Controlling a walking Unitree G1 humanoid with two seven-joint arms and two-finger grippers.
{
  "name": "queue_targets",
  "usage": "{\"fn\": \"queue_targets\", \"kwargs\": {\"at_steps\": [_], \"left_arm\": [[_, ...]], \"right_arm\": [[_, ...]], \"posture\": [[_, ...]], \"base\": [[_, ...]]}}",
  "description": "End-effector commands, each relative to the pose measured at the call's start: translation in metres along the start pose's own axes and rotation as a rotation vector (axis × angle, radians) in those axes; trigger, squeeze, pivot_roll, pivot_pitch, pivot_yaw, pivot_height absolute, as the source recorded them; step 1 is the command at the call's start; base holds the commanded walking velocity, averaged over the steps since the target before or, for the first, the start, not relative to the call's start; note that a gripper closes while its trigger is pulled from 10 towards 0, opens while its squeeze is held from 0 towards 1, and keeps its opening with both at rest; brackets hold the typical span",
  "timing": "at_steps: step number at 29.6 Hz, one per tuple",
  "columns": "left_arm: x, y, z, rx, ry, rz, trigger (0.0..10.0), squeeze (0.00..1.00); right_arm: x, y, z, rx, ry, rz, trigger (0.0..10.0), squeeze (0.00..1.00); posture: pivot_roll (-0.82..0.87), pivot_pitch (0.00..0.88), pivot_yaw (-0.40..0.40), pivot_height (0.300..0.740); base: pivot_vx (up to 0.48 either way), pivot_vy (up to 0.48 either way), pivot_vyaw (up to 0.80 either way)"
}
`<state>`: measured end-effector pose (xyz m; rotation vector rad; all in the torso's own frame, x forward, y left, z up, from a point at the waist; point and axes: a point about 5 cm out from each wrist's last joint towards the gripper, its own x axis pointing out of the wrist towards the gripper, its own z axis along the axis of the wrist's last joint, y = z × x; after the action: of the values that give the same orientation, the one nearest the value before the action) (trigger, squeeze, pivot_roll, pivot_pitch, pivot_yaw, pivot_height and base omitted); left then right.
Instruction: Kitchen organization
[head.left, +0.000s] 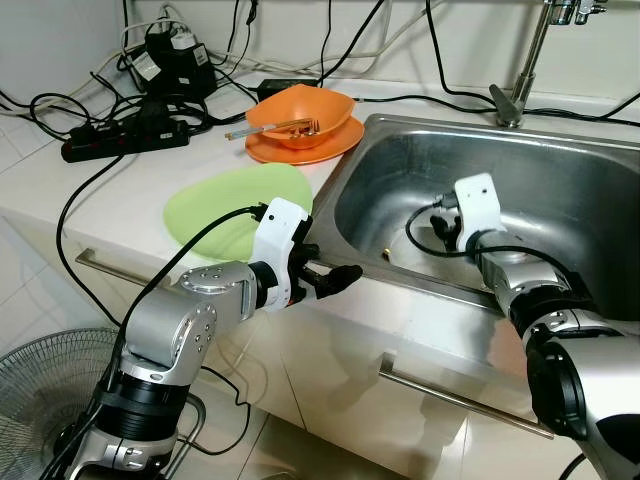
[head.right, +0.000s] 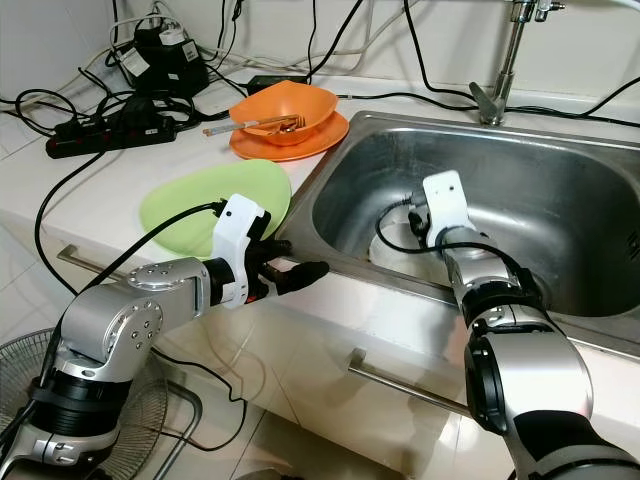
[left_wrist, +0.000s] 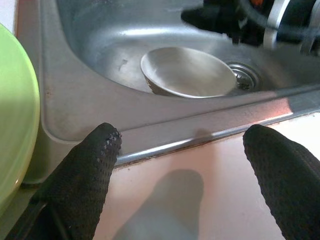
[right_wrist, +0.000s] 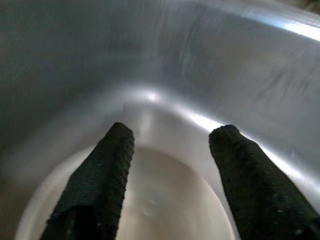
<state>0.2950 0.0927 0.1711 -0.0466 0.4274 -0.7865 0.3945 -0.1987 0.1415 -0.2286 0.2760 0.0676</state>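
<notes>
White bowl (left_wrist: 187, 72) in sink (head.left: 560, 190) lies directly below right gripper (right_wrist: 170, 145), fingers spread, empty; left gripper (left_wrist: 185, 145), likewise spread, at 9 o'clock.

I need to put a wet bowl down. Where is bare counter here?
Bare white counter lies between the black power strip and the lime green plate. The back corner is crowded with cables and chargers. The stacked orange dishes border the steel sink.
</notes>
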Motion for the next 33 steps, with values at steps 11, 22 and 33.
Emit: {"fn": "queue_targets", "kwargs": {"at_steps": [11,22,33], "left_arm": [[-0.004,0.01,0.016,0.072,-0.105,0.125,10.0,1.0],[-0.035,0.032,0.057,0.207,-0.49,0.573,10.0,1.0],[-0.067,0.094,-0.001,-0.242,-0.417,1.029,10.0,0.0]], "right_arm": [[0.0,-0.006,0.051,0.185,-0.251,0.039,10.0,0.04],[-0.004,0.033,0.067,0.317,-0.395,0.304,10.0,0.0],[-0.036,0.075,0.046,0.211,-0.389,0.71,10.0,0.0]], "posture": [[0.0,0.007,0.114,0.74],[0.0,0.004,0.107,0.74],[-0.02,0.006,0.112,0.74]], "base": [[0.0,0.0,0.0],[0.0,0.0,0.0],[0.0,0.0,0.0]]}}
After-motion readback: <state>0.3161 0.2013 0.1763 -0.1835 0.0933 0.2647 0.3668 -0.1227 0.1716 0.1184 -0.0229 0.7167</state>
